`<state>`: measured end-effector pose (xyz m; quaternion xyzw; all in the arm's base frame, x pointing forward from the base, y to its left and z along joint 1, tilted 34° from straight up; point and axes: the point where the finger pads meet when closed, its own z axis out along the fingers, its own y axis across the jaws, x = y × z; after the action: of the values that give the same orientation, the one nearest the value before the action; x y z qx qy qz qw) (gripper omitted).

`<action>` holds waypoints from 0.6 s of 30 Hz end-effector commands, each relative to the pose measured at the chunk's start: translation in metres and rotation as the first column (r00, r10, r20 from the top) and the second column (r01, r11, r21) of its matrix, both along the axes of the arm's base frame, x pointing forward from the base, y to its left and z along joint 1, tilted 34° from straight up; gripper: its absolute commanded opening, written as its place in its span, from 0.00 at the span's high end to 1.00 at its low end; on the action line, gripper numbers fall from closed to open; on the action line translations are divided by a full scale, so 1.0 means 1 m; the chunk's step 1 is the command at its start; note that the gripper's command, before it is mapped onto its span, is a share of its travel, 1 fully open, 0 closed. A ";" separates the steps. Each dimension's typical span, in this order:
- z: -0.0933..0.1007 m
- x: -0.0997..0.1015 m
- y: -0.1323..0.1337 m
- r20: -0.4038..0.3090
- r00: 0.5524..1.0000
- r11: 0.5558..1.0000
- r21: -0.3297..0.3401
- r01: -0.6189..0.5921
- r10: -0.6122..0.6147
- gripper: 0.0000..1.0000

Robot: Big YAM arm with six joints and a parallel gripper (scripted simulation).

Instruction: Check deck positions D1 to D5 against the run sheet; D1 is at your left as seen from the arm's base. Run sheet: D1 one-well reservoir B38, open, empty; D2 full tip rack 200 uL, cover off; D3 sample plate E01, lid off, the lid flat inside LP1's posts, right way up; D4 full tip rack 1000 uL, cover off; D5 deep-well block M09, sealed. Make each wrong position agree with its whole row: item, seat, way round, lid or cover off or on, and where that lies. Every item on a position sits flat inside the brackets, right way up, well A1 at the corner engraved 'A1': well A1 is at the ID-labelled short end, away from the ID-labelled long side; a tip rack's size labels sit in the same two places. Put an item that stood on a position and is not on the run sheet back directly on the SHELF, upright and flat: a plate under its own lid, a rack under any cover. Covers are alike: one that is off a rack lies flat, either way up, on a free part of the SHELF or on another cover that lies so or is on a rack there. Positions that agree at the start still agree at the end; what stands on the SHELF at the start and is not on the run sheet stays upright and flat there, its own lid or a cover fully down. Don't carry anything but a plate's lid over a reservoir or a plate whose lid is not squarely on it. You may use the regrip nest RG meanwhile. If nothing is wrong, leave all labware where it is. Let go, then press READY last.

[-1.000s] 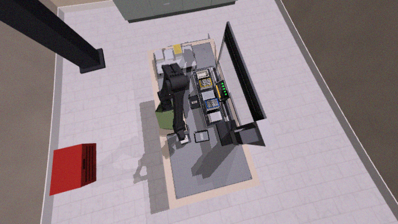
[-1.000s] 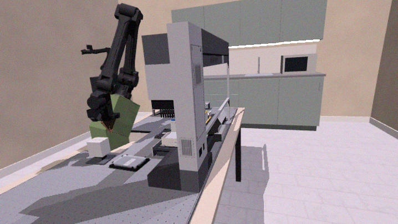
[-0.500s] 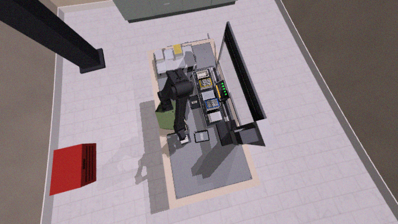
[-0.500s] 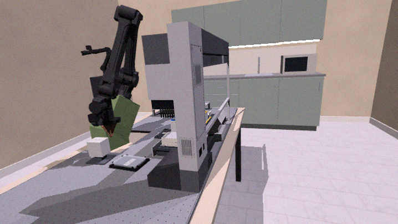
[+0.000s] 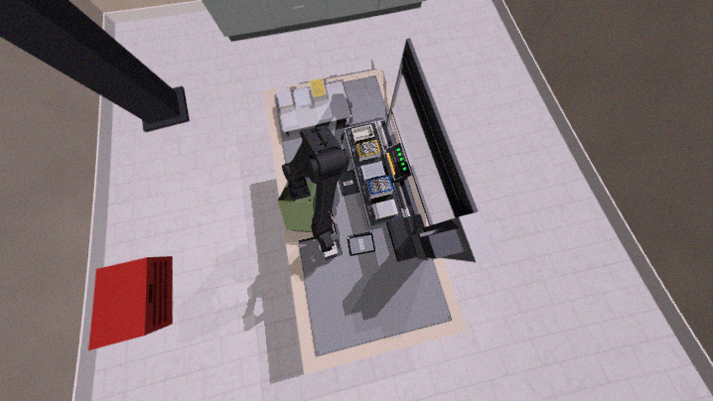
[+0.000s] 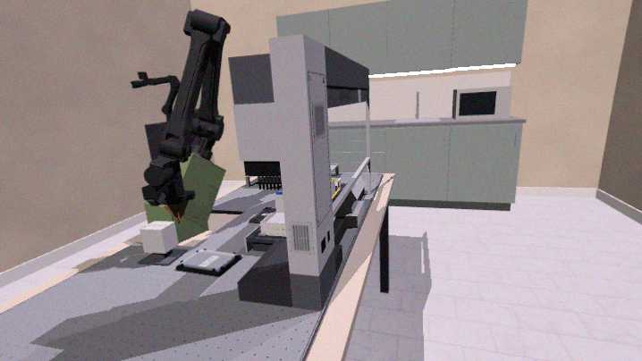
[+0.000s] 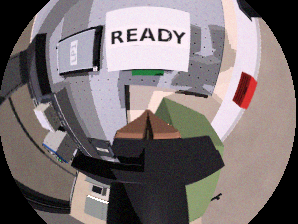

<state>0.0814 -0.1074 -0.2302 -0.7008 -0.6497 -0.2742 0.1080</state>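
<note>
My gripper [image 6: 178, 214] is shut and empty, pointing down just short of the white READY button box [image 6: 157, 236]; I cannot tell whether the tips touch it. In the wrist view the shut fingertips [image 7: 148, 124] sit below the READY label [image 7: 147, 38]. On the deck row stand a reservoir [image 5: 362, 133], a yellow-framed tip rack [image 5: 368, 148], a sample plate [image 5: 373, 170], a blue-framed tip rack [image 5: 380, 185] and a pale block [image 5: 386, 208]. A flat lid [image 5: 360, 244] lies beside the button; it also shows in the side view [image 6: 208, 260].
The shelf [image 5: 313, 102] at the far end holds several pale items and a yellow one [image 5: 317, 87]. The tall liquid-handler housing [image 6: 298, 170] stands along the deck. A panel with green lights [image 5: 400, 162] sits behind the row. A green block [image 6: 197, 197] is at the arm's base.
</note>
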 end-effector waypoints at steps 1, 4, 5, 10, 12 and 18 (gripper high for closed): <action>-0.008 0.000 -0.013 -0.005 1.000 1.000 -0.006 0.031 -0.031 1.00; -0.008 0.000 -0.014 -0.004 1.000 1.000 -0.005 0.026 -0.026 1.00; -0.009 -0.001 -0.016 -0.002 1.000 1.000 -0.007 0.022 -0.022 1.00; -0.014 -0.001 -0.023 0.003 1.000 1.000 -0.011 0.012 -0.012 1.00; -0.016 -0.001 -0.026 0.003 1.000 1.000 -0.011 0.012 -0.012 1.00; -0.021 -0.001 -0.036 0.003 1.000 1.000 -0.012 0.012 -0.012 1.00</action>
<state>0.0832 -0.1342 -0.2461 -0.7034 -0.6492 -0.2706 0.1032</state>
